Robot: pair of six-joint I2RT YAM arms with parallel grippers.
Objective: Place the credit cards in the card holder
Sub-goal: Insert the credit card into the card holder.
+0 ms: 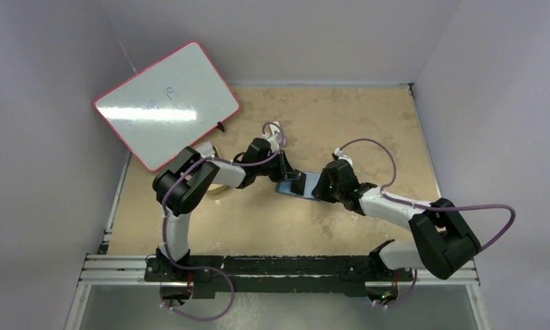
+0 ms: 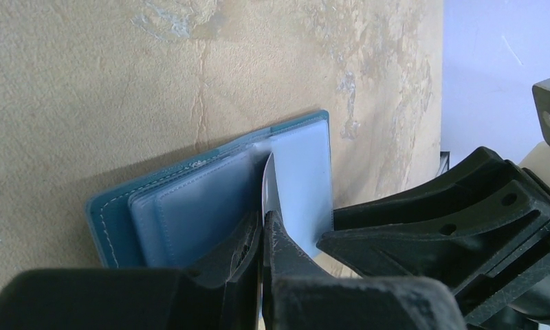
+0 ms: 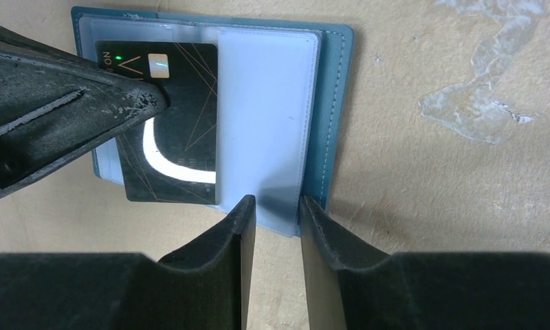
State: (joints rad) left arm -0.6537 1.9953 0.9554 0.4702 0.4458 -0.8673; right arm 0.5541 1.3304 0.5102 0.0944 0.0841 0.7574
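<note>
At the middle of the worktop [image 3: 451,206], my left gripper [image 2: 264,220] pinches a dark credit card [image 3: 172,124] (white arc on its face), tilted over a frosted pocket [image 3: 265,117] of the open teal card holder [image 3: 331,103]. My right gripper [image 3: 278,206], at the holder's 3 o'clock, stands slightly parted at the pocket's edge, clasping nothing. A whiteboard [image 1: 166,103] sits at 10 o'clock.

Left gripper [image 2: 262,220] is pinched closed, right gripper [image 3: 277,203] slightly parted
</note>
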